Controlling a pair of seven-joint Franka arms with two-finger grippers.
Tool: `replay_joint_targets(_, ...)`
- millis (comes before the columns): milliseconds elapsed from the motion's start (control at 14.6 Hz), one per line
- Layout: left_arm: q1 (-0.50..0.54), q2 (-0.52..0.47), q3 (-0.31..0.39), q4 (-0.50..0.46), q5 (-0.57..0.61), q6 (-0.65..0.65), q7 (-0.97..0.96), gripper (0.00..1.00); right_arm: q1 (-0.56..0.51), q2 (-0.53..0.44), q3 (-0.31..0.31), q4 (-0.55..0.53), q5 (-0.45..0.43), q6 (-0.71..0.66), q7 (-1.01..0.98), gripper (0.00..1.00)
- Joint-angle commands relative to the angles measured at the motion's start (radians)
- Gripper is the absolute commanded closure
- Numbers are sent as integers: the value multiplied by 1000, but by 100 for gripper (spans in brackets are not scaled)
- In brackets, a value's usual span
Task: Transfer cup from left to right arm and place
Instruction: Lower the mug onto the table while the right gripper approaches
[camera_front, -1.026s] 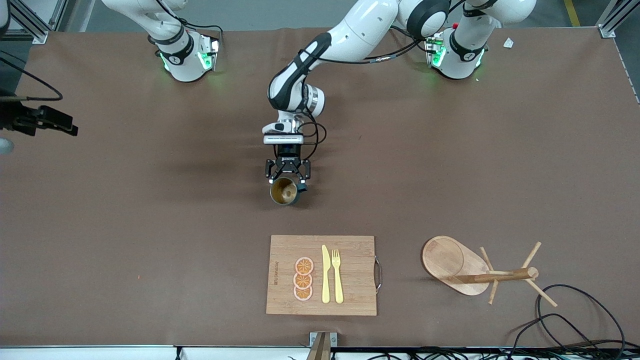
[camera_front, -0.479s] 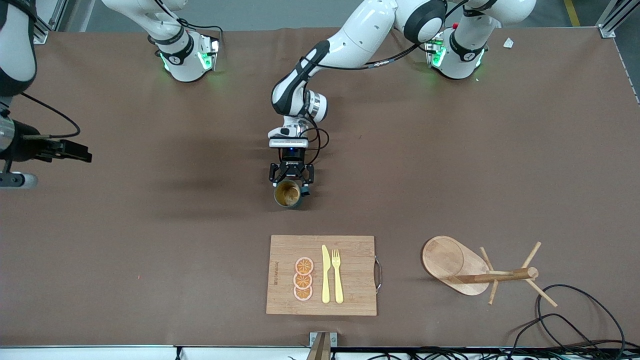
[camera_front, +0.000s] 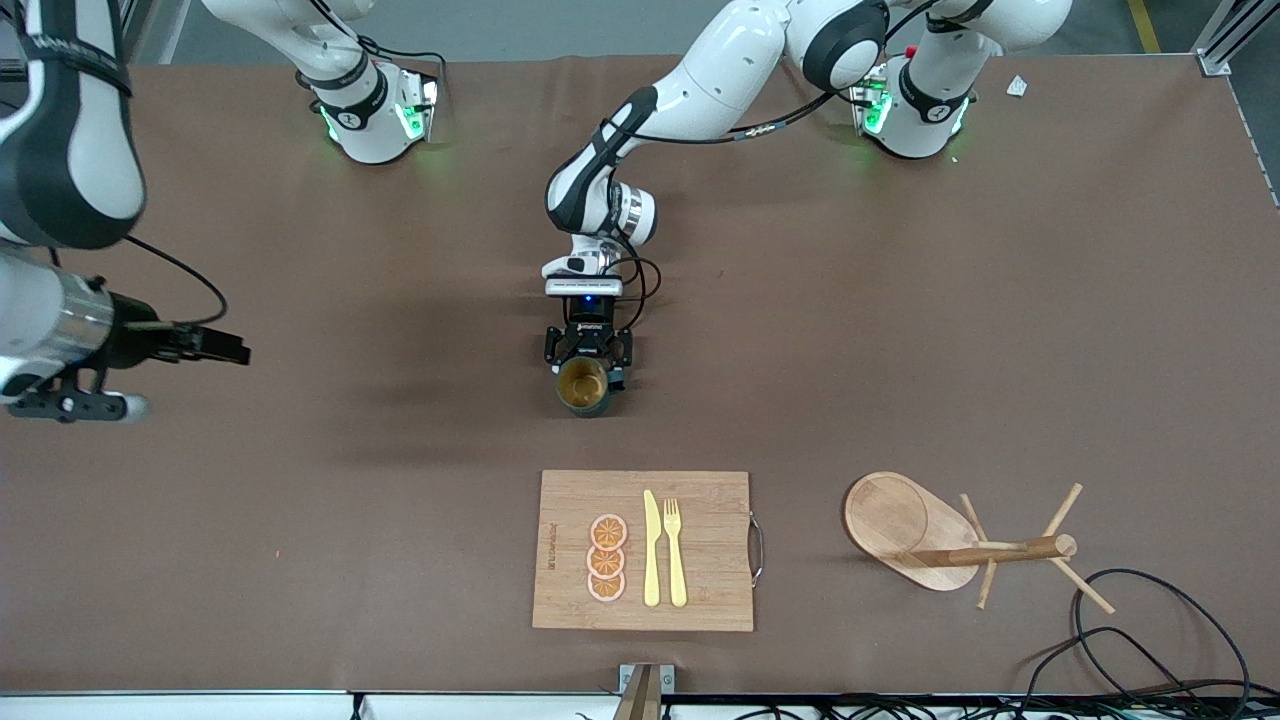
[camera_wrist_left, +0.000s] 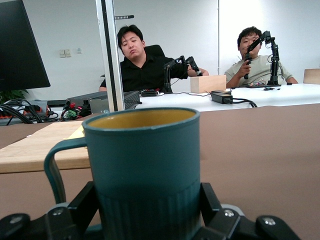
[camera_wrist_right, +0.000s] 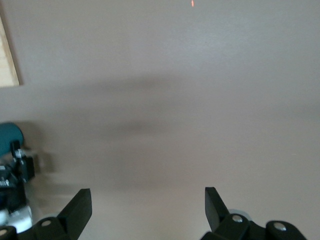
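We see the left gripper (camera_front: 587, 352) clamped on the cup (camera_front: 583, 385), which stands upright at the middle of the table (camera_front: 900, 330), farther from the front camera than the cutting board (camera_front: 643, 550). In the left wrist view the cup (camera_wrist_left: 147, 170) sits between the fingers (camera_wrist_left: 82, 207), its handle off to one side. The right gripper (camera_front: 215, 345) is over bare table toward the right arm's end, its jaws spread wide.
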Motion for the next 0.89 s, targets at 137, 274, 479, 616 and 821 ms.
replay_joint_targets(137,-19,-1,-2,10,-4,-11,-18,0,120,39,-1,-7,13,53,286,0)
replay_joint_targets(274,-25,-2,-25,10,-45,-40,-18,0,166,65,-1,-7,13,90,383,0)
replay_joint_targets(479,-32,-5,-68,6,-63,-117,-24,0,229,99,-1,-5,15,134,535,0)
replay_joint_targets(616,-35,-19,-89,1,-76,-120,-23,0,267,116,-1,-5,15,159,630,0)
replay_joint_targets(821,-35,-43,-137,-1,-119,-166,-14,0,305,134,-1,-5,16,191,716,0)
